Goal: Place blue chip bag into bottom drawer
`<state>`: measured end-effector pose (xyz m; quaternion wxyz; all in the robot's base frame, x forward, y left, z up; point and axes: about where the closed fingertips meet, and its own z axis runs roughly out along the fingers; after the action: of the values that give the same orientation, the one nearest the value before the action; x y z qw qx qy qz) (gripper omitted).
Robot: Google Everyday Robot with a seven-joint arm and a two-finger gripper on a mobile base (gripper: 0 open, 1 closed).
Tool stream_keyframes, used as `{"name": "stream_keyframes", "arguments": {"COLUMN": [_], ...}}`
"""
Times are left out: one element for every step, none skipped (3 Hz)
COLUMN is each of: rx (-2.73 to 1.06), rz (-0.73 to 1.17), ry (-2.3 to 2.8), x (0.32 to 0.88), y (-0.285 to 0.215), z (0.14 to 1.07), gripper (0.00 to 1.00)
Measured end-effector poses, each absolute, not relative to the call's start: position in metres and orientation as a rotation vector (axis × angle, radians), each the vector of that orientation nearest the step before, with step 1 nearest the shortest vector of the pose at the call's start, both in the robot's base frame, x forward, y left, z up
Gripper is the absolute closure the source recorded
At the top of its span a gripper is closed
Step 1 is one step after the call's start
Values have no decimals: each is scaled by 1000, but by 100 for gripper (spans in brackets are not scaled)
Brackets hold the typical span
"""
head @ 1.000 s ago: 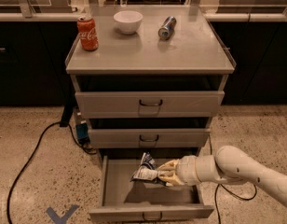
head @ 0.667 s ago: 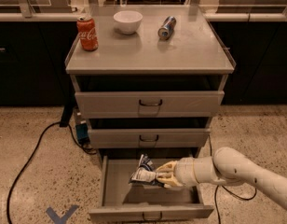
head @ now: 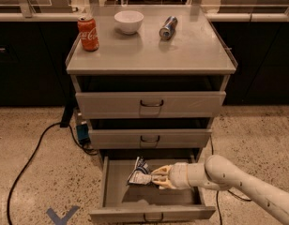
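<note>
We have the blue chip bag (head: 139,173) inside the open bottom drawer (head: 135,197), not yet released.
The tool (head: 157,178) is clamped on the bag's right edge. We can't tell whether the bag touches the drawer floor or sits just above it. We judge the task nearly done: let go, then withdraw. The arm (head: 238,182) reaches in low from the right, wrist pointing left into the drawer. On the tabletop (head: 149,50), the cola can (head: 88,33) stands untouched.
</note>
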<state>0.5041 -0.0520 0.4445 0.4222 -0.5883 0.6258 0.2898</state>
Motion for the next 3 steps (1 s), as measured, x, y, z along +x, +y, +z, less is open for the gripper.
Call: {"name": "stream_keyframes", "arguments": {"rx": [-1446,-1399,-1377], "rz": [726,734,744], "ry": [1556,1582,1623], "x": [517,525,533], "y": [-48,-49,-51], "z": [408,376,347], "gripper": [100,100,100]}}
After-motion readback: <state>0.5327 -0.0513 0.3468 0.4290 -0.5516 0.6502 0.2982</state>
